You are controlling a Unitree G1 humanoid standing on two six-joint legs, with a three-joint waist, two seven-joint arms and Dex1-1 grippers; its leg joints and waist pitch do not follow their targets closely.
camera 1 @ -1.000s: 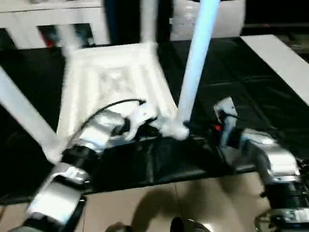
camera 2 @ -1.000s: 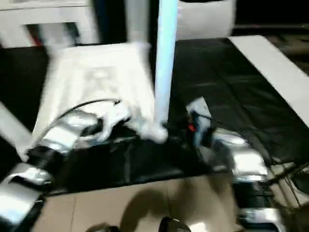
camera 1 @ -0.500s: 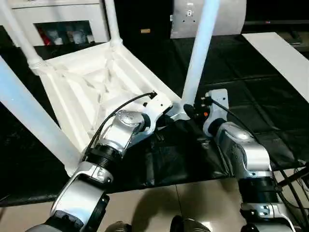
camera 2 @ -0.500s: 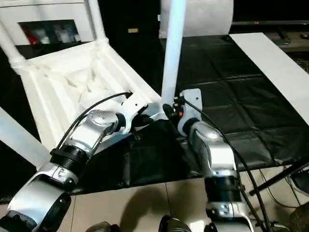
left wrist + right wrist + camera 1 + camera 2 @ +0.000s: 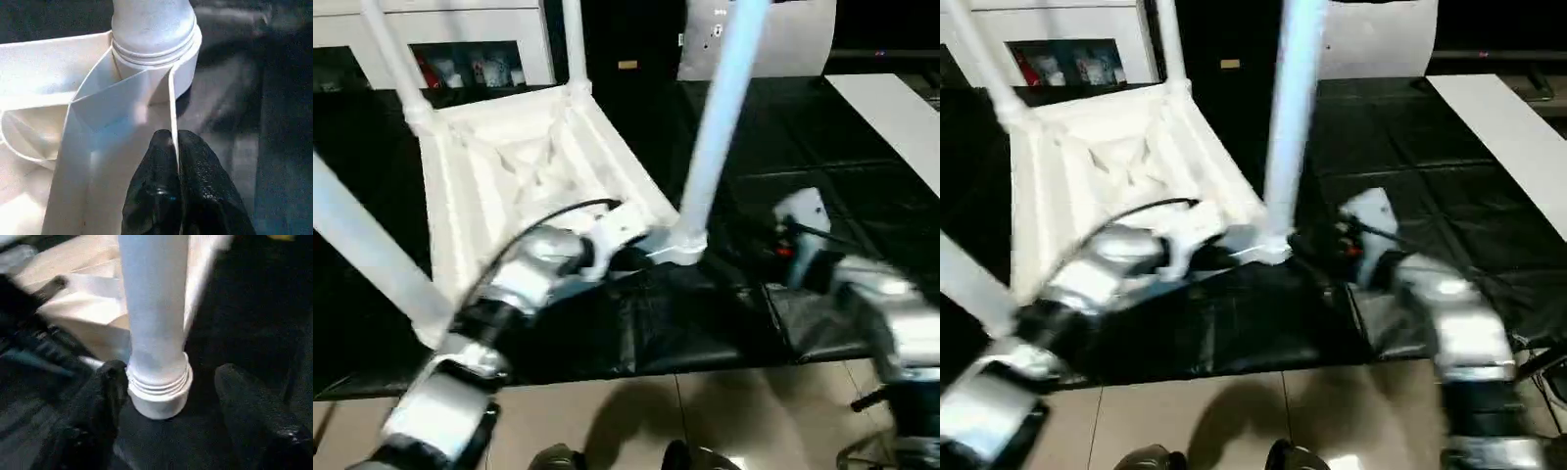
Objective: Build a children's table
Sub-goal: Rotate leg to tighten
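On a black mat over a work table lies the children's table (image 5: 529,166), upside down, its legs pointing up. The left gripper (image 5: 175,147) is clamped on a thin rib of the underside, just beside the near corner socket. The right gripper (image 5: 168,382) stands apart, to the right of the near leg (image 5: 720,108), not gripping. Leg fitting seems nearly done; next, check this leg sits firm.

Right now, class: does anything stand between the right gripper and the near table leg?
Nothing visible does. The right gripper is open, with the leg standing beyond its fingertips, just above the corner socket and the black mat.
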